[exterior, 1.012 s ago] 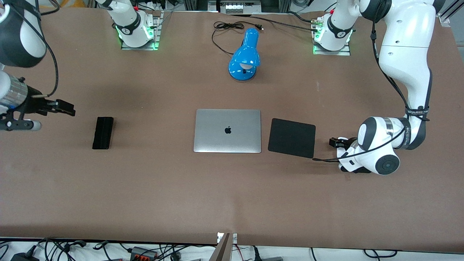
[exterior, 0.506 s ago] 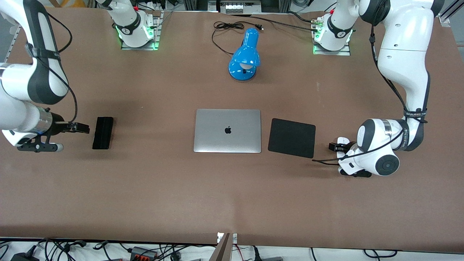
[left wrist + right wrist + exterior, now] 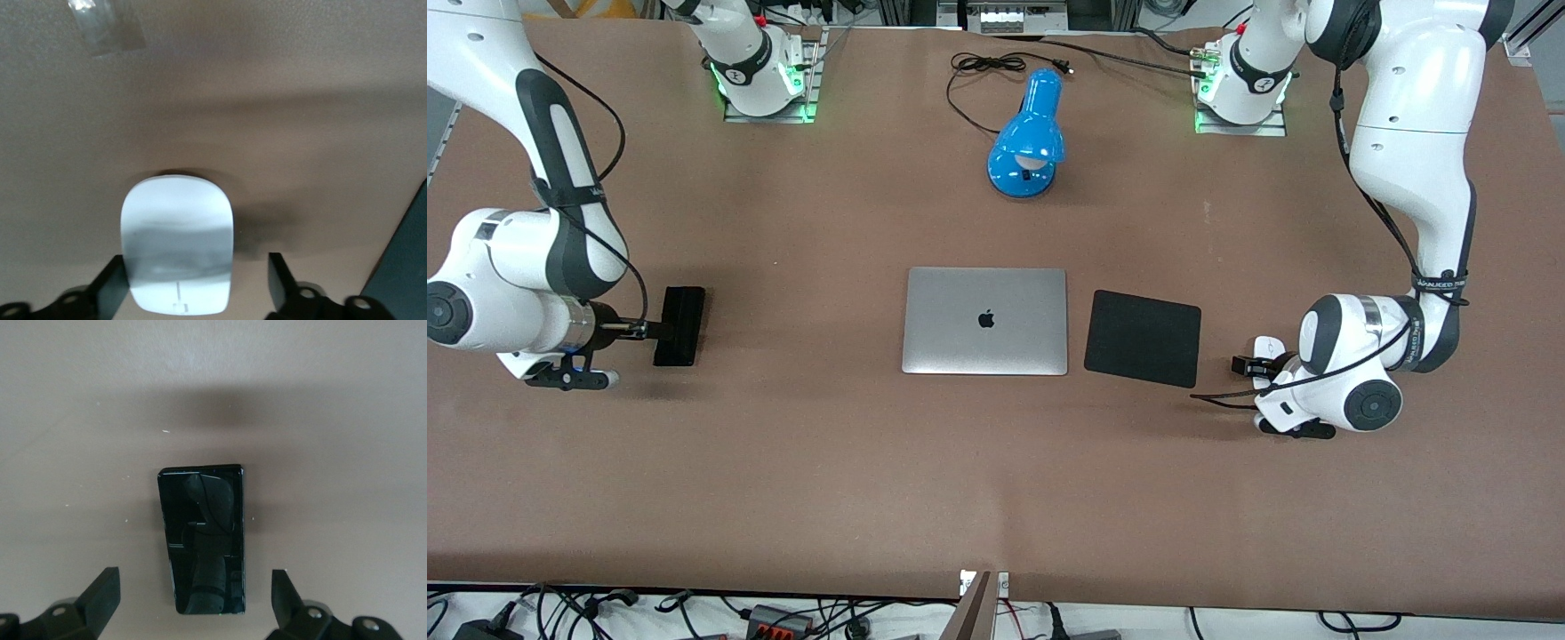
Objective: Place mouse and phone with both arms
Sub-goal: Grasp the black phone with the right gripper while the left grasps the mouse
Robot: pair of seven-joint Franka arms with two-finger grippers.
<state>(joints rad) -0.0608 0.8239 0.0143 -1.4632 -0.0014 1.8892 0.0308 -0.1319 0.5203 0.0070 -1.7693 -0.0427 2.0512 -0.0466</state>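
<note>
A: Judging the grasps first: where does each thing sit relative to the laptop (image 3: 984,321)?

B: The phone (image 3: 679,325) lies flat on the table (image 3: 827,462) well apart from the laptop, toward the right arm's end. The mouse (image 3: 1264,348) lies toward the left arm's end, with the black mouse pad (image 3: 1143,338) between it and the laptop.

A: And the grippers?

B: The right gripper (image 3: 197,603) is still high, coming down toward the phone, spread wide, one finger on either side of the slab with clear gaps; nothing is held. In the front view the right gripper (image 3: 660,331) sits at the phone's edge away from the laptop. The left gripper (image 3: 193,290) is down at the mouse, also spread wide, and the mouse sits between its fingers (image 3: 110,290) with a gap on the mouse-pad side. Whether the nearer finger touches, I cannot tell.

A: How will they handle?

B: The phone looks stiff, thin and glossy (image 3: 203,540), so probably slippery; I would pinch its long edges near the middle, low to the table, squarely. The mouse (image 3: 177,243) seems light, with a smooth rounded shell that could squirt out; take its sides at the widest part and close gently.

A: Fragile?

B: The phone's glass face likely is; set it down softly.
</note>
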